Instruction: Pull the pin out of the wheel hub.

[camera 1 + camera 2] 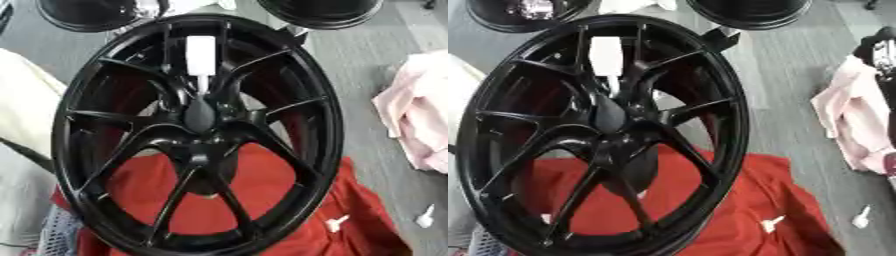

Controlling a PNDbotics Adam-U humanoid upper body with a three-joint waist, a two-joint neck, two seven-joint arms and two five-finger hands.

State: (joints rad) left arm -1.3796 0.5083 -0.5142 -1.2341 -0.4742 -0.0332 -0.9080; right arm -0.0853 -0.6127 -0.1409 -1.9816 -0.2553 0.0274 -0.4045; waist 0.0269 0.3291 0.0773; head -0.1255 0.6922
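Wheel hub, a glossy black alloy rim with thin forked spokes, stands tilted over a crumpled red cloth on grey floor, and a white pin with a blocky head and narrow stem sticks up from its centre bore. Two more small white pieces lie nearby, one on the cloth and one on the floor, beside a pale pink cloth. Neither robot hand appears, so I cannot tell their state; no writing is readable.
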